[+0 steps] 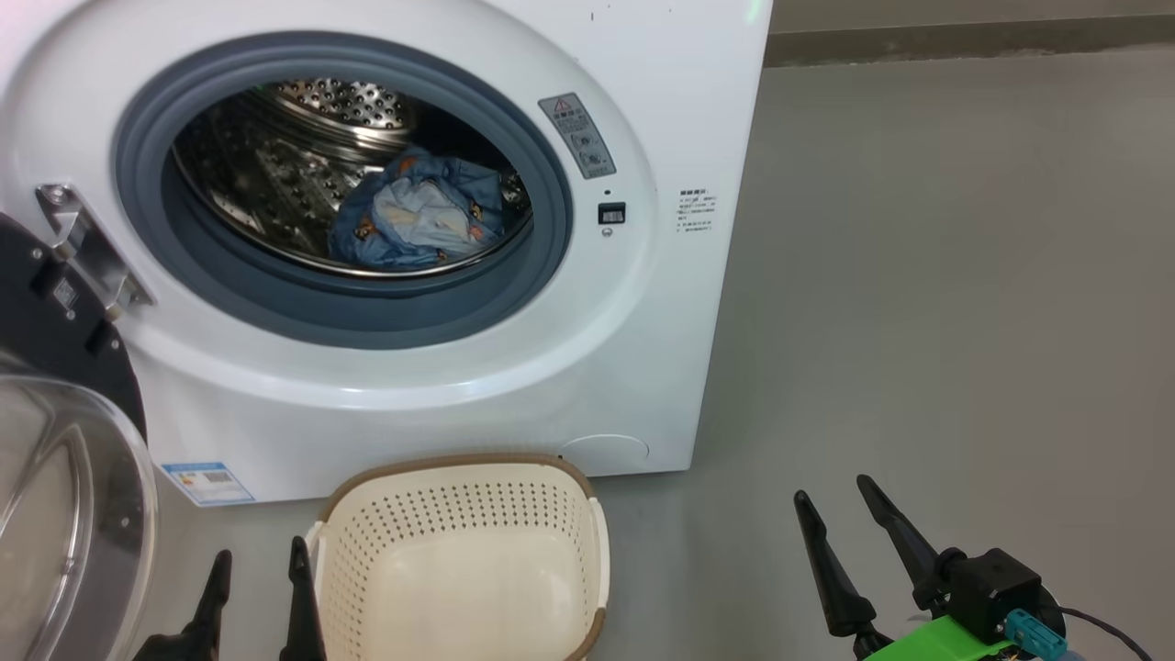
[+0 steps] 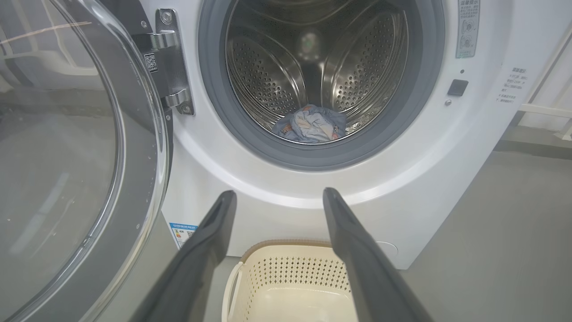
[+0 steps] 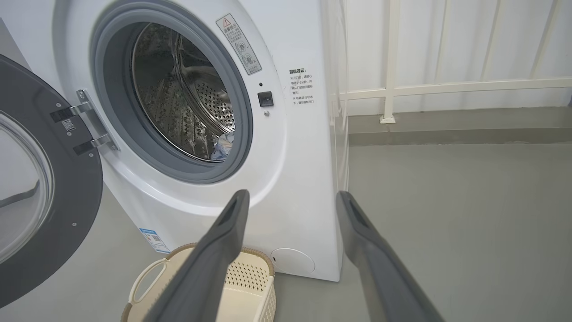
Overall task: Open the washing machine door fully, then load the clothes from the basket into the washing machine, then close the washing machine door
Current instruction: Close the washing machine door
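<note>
**Next: shut the door**

The washing machine door [image 1: 55, 459] hangs wide open, far left. Judged best: push its black rim [image 1: 46, 312] through the arc, press until latched. It sits just left of the left gripper [image 1: 260, 551], untouched; right gripper [image 1: 833, 488] well apart. Both jaws wide, empty. The clothes [image 1: 418, 216] lie in the drum [image 1: 303, 165].

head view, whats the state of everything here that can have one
washing machine door, swung wide open on its hinge
washing machine, mouth uncovered, loaded
clothes, bundled inside the washing machine
basket, upright, empty
left end effector, open, holding nothing
right end effector, open, holding nothing
</note>
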Motion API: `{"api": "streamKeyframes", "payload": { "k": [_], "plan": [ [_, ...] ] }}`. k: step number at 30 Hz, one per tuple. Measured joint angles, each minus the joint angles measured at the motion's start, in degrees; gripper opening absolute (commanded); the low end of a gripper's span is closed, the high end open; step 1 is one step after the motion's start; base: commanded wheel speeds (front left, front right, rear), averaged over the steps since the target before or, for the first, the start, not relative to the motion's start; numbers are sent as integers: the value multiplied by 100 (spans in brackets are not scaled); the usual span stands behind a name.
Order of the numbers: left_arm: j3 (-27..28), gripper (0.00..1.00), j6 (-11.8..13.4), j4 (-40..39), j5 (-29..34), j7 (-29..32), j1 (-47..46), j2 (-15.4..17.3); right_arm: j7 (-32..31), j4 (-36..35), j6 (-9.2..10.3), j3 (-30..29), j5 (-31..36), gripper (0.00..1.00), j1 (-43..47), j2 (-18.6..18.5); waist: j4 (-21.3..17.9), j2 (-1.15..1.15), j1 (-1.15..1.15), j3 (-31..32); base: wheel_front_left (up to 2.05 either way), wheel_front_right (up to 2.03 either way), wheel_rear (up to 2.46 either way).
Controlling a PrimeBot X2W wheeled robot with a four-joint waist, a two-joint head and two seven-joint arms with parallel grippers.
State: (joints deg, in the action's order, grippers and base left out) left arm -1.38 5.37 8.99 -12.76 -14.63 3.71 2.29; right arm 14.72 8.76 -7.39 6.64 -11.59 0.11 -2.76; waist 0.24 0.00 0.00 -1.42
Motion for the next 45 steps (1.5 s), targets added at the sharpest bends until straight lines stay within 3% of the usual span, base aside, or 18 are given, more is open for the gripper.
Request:
{"api": "streamKeyframes", "payload": {
  "k": [16, 32, 45],
  "plan": [
    [18, 100, 0, 23, 9, 0, 0, 0, 0, 15, 0, 11, -13, 100, -1, 0, -55, 0, 0, -14, -159, 159, 0],
    [14, 100, 0, 16, 30, 0, 2, 0, 0, 12, -1, 8, -14, 100, 0, 0, -10, 0, 0, -23, -20, 20, 0],
    [24, 100, 52, 12, 91, 0, 1, 0, 0, 27, 0, 81, -5, 100, -7, -2, 564, 0, 0, 8, 0, 0, 0]
  ]
}}
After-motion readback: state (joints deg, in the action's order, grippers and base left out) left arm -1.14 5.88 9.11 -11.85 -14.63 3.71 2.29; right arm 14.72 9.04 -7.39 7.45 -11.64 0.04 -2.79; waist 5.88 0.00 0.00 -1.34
